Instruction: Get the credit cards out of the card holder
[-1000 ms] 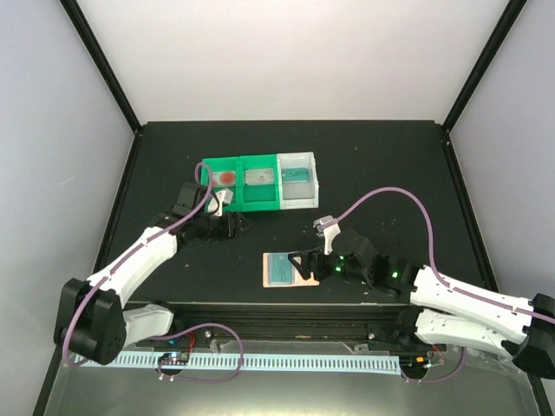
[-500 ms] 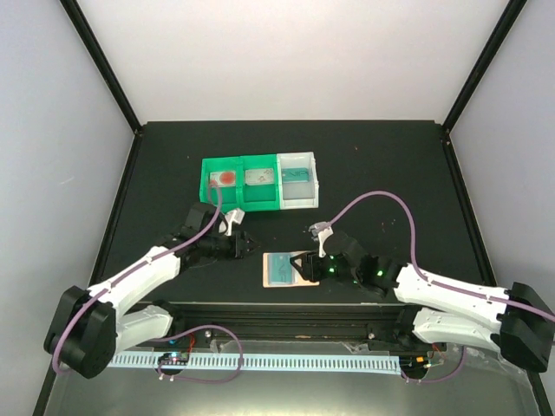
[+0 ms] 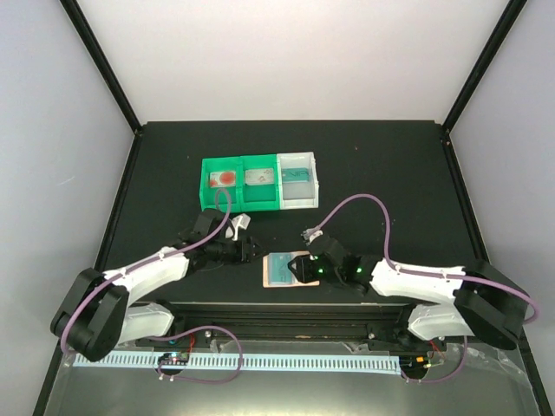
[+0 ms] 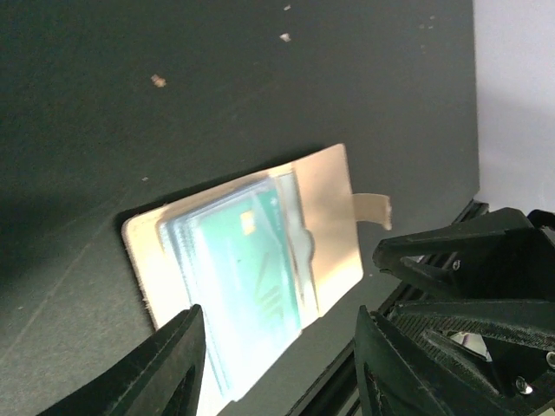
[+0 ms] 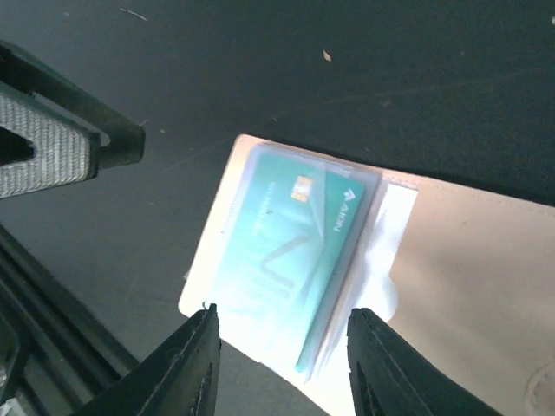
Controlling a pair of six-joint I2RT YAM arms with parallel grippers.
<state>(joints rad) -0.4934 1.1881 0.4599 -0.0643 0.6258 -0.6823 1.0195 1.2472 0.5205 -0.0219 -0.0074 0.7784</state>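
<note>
Overhead view of a black worktop (image 3: pixel 390 173) with two arms reaching in from the near edge. The card holder (image 5: pixel 468 277), tan-pink and flat, lies open close to the near edge, roughly midway between the arms. The credit cards (image 5: pixel 290 251), a teal stack, sit tucked in its bluish-grey pocket, with one end showing beyond the pocket's edge. None is out yet.

Your right gripper (image 3: pixel 301 269) hangs low over the right end of the holder. Its jaws are partly apart with nothing clamped between them. In its wrist view the fingers (image 5: pixel 373 364) stand either side of the card stack. Whether they touch the cards or the holder cannot be told.

Your left gripper (image 3: pixel 252 247) sits just beside the holder's far left corner, also partly open and empty. Its fingers (image 4: pixel 165 364) frame the cards from the other end.

A green-and-white bin tray (image 3: pixel 205 182) stands well apart on the far side.

The step in hand looks like the approach: both grippers are lining up on the holder before the first card is pulled. Next, you probably need one gripper to pin the tan cover flat while the other pinches the exposed card end and slides it out along the pocket. Without a firm hold-down, the holder will likely drag along with the cards.
</note>
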